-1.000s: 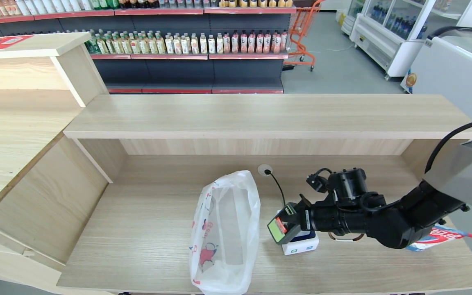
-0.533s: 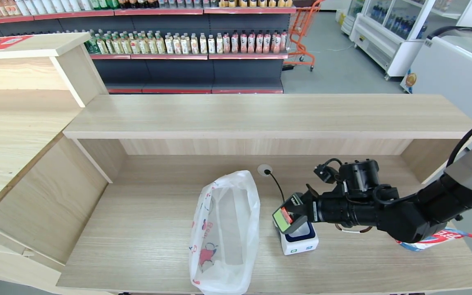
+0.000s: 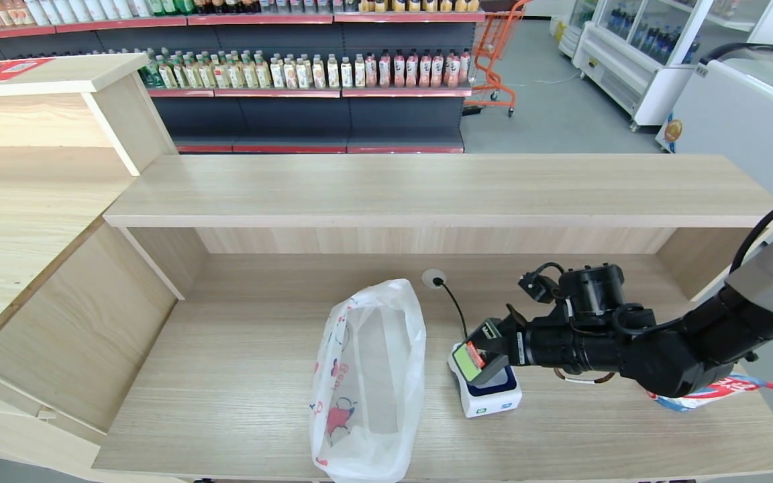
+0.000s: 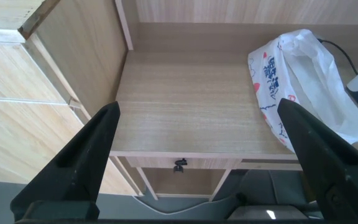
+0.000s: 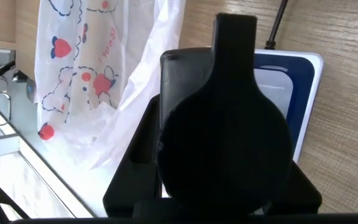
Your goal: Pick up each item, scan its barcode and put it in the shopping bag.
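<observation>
Your right pincer pinches the box just above the scanner.
The bag stands near, ahead of its tips; your left pincer hangs spread wide.

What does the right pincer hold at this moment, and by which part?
The right pincer holds a small box with a green and red face by its end nearer the arm, above the scanner.

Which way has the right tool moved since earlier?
Yes. Right tool with small box shifted rightward, from the left edge of the scanner to above it.
</observation>
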Controlling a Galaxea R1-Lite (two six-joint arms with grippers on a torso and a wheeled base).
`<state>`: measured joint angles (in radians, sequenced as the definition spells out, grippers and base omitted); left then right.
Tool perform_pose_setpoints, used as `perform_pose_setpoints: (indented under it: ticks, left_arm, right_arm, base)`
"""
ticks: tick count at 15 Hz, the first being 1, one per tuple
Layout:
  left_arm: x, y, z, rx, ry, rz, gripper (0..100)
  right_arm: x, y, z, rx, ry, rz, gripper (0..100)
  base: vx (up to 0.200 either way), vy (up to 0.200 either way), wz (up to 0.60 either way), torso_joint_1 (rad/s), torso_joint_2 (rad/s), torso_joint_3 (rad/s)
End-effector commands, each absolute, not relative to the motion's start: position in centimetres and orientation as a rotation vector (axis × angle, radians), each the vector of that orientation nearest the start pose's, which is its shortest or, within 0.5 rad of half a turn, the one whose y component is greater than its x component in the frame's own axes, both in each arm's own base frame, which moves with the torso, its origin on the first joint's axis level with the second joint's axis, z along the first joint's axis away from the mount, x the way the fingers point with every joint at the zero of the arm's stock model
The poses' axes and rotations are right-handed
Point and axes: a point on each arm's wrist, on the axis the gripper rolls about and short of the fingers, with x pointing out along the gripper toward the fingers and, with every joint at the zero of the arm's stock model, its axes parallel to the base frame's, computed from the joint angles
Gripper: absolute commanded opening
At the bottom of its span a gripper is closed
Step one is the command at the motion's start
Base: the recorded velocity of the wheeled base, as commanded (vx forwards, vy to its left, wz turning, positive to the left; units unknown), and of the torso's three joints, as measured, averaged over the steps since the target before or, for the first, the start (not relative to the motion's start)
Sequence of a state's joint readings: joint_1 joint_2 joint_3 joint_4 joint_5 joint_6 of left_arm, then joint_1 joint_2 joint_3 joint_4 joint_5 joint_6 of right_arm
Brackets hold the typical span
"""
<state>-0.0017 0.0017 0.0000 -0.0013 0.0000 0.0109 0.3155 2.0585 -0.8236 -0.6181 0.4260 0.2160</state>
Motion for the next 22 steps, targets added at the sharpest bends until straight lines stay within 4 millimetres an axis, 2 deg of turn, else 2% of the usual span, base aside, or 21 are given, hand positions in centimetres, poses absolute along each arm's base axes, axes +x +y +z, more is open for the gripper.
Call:
perform_pose_setpoints:
  ticks: [1,5,6,8,11,17,22]
  left_arm:
    - [-2.3,0.0,7.6,0.011,0.0,-0.002,100]
    - [-2.3,0.0,7.6,0.011,0.0,-0.002,100]
    - [-2.3,0.0,7.6,0.011,0.0,-0.002,100]
    - [-2.3,0.0,7.6,0.011,0.0,-0.002,100]
    - [-2.3,0.0,7.6,0.011,0.0,-0.002,100]
    - [-2.3,0.0,7.6,0.012,0.0,-0.002,100]
    - [-2.3,0.0,7.6,0.014,0.0,-0.002,100]
  right_arm:
    - [33.1,11.8,6.6,0.234,0.708,0.647,0]
    - [33.1,11.8,7.3,0.233,0.679,0.651,0]
    - [32.7,11.7,9.2,0.213,0.595,0.657,0]
    - [32.6,11.3,10.8,0.09,0.413,0.688,0]
    - [31.6,10.7,9.5,-0.118,0.239,0.723,0]
    - [30.5,10.4,8.9,-0.077,0.252,0.741,0]
    - [30.8,11.4,8.8,-0.023,0.27,0.832,0]
  base:
    - [0.0,0.0,0.0,0.0,0.0,0.0]
    - [0.0,0.0,0.0,0.0,0.0,0.0]
    - [0.0,0.0,0.0,0.0,0.0,0.0]
    - [0.0,0.0,0.0,0.0,0.0,0.0]
    - [0.0,0.0,0.0,0.0,0.0,0.0]
    - [0.0,0.0,0.0,0.0,0.0,0.0]
    - [0.0,0.2,0.0,0.002,0.0,0.003]
